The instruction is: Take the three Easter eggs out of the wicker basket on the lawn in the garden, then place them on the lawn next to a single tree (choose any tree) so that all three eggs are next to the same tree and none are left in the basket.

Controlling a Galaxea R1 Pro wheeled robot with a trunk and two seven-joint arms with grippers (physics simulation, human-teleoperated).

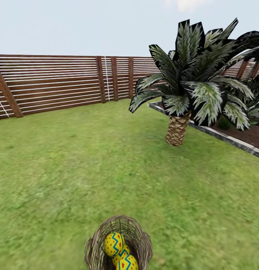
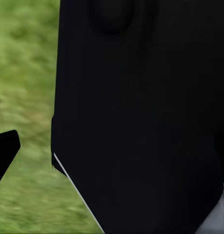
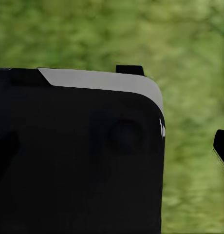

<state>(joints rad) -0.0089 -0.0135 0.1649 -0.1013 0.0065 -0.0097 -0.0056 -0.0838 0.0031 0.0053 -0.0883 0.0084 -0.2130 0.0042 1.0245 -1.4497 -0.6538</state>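
Note:
The wicker basket (image 1: pixel 92 250) stands on the lawn (image 1: pixel 88 168) at the bottom edge of the head view, just in front of me. Three yellow Easter eggs with blue zigzags and red dots lie inside it: one on top (image 1: pixel 114 243), one half-hidden below it (image 1: pixel 123 252), one nearest me (image 1: pixel 128 263). The tree is in view. In the left wrist view one dark fingertip (image 2: pixel 5 148) shows over grass beside my black body. Another dark fingertip (image 3: pixel 222 146) shows over grass in the right wrist view. Neither view shows the jaws' gap.
A short palm (image 1: pixel 177 129) with a scaly trunk stands ahead to the right, at the corner of a stone-edged planting bed (image 1: pixel 226 138). A brown slatted fence (image 1: pixel 58 84) closes the far side. Open grass lies between me and the fence.

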